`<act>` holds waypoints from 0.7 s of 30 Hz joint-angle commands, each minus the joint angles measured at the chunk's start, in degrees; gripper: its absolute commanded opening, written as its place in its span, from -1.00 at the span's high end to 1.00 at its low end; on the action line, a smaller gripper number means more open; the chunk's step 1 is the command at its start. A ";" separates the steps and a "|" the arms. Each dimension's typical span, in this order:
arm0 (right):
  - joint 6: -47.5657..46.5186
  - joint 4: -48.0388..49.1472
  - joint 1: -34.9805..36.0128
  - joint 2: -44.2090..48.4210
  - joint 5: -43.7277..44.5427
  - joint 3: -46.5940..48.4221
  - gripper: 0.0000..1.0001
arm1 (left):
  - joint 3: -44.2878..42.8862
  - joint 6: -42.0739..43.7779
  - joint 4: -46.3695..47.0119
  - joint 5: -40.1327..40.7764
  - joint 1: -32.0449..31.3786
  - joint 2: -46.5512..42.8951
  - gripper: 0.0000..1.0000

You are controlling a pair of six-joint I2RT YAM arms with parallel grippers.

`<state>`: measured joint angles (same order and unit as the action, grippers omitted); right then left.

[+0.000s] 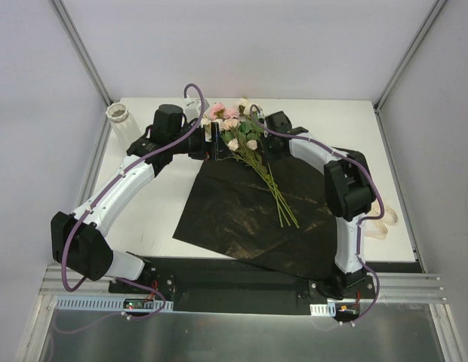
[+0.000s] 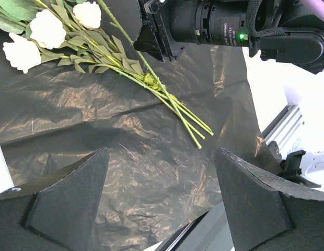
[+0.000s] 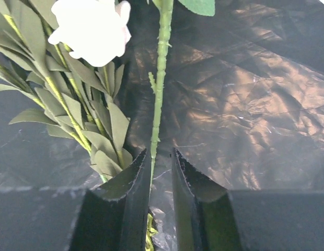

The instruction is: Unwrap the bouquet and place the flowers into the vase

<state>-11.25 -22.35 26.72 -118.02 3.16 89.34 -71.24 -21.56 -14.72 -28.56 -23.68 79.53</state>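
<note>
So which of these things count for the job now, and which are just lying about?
For the job:
- flowers, lying loose on the paper
- vase, back left, no flowers in it yet

Lying about:
- black paper, spread open under the flowers
- cream ribbon, off to the right of the paper

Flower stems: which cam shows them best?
Left wrist: the flower stems lie on the black paper, clear down to the cut ends. Top external shows the stems whole but small. Right wrist shows several stems close up, one running into the gap between the right hand's fingers.
</note>
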 commanded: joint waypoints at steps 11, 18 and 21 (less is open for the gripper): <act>0.43 -1.47 -0.18 -3.71 -1.93 5.49 0.50 | -2.32 -0.67 0.13 -2.29 -0.31 0.37 -0.63; 0.17 -2.70 -0.18 -5.38 -1.40 7.16 0.50 | -2.32 -0.85 0.13 -2.56 -0.31 0.63 -0.62; -0.09 -2.61 -0.18 -5.56 -1.40 7.60 0.51 | -2.32 -0.85 0.13 -2.56 -0.31 0.89 -0.62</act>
<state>-10.92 -24.23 26.70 -123.59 1.08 93.97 -71.55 -21.91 -15.35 -29.61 -23.68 80.34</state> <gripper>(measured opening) 0.246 0.814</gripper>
